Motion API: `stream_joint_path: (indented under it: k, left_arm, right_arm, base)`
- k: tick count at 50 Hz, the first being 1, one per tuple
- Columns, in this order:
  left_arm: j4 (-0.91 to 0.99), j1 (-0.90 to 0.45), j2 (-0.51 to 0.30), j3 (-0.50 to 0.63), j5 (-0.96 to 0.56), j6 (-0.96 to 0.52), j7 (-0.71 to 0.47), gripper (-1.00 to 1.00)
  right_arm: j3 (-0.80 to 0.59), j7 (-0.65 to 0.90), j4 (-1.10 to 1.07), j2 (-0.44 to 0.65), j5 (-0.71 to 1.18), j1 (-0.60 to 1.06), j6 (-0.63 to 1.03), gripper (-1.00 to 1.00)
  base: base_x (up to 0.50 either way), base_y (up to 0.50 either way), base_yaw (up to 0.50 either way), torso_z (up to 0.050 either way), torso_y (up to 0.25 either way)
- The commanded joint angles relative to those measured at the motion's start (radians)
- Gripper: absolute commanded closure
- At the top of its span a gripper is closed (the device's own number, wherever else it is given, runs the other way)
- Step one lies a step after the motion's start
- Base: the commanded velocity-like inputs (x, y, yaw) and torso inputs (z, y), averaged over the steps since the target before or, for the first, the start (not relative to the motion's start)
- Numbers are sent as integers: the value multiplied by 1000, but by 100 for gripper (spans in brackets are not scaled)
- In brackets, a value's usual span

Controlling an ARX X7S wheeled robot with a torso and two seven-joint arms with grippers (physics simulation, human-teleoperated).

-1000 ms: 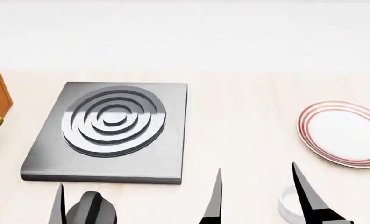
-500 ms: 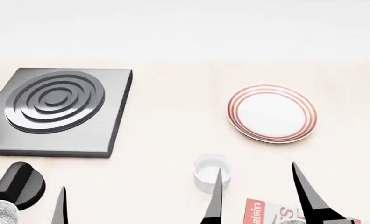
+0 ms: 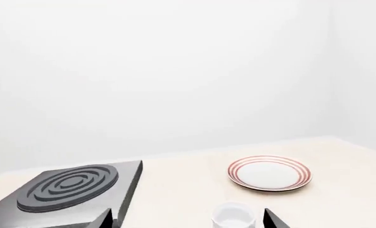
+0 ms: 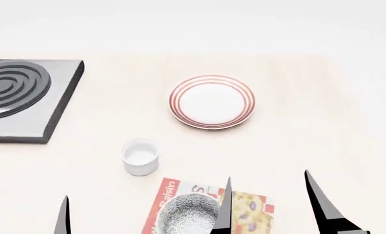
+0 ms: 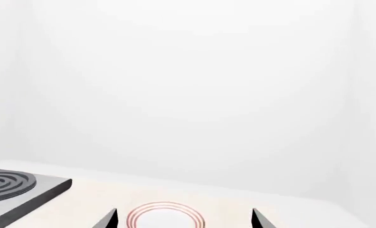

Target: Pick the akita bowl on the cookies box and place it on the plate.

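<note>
The akita bowl (image 4: 189, 213) sits upright on the cookies box (image 4: 251, 210) at the near edge of my head view, covering the carton's left part. The plate (image 4: 211, 101) lies well apart at its 12 o'clock, bare on the pale table (image 4: 323, 122). A plain white cup (image 4: 140, 156) stands between them, just beyond the box at the bowl's 11 o'clock. The dark stove burner (image 4: 21, 95) rests far off at 10 o'clock. My right gripper (image 4: 268, 202) hangs with fingers spread, its left fingertip in front of the bowl's rim; my left gripper (image 4: 25, 207) is likewise spread, holding nothing.
</note>
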Motion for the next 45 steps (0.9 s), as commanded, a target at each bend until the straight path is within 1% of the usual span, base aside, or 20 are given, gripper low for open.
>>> stream_joint_path:
  k: [1, 6, 11, 13, 14, 15, 45]
  left_arm:
    - [3, 0, 7, -16, -2, -2, 12, -100]
    - [3, -1, 3, -14, -5, -2, 7, -100]
    - [5, -2, -1, -12, -12, -3, 4, -100]
    - [6, -2, -2, -11, -13, -3, 2, -100]
    - [6, -1, -3, -11, -13, -3, 1, -100]
    - [6, -1, -4, -11, -14, -2, 0, -100]
    - [1, -3, -23, 3, -33, 6, -21, -100]
  right_arm:
    - [12, -13, 0, -4, -11, -3, -4, -100]
    - [18, -15, 6, -5, 10, -4, -18, -100]
    - [-3, -6, 18, 0, -20, -8, -36, -100]
    - [3, -10, 10, 0, 4, 1, -3, -100]
    - [11, -24, 18, 0, 26, -8, -44, -100]
    - [9, -11, 14, 1, 4, -11, -45, -100]
    - [4, -3, -13, 28, 34, -21, -54, -100]
  base:
    - [-160, -500, 0, 0, 0]
    - [-102, -483, 0, 0, 0]
    - [0, 0, 0, 0, 0]
    - [0, 0, 0, 0, 0]
    - [172, 0, 0, 0, 0]
    - [500, -1, 0, 0, 0]
    - [500, 0, 0, 0, 0]
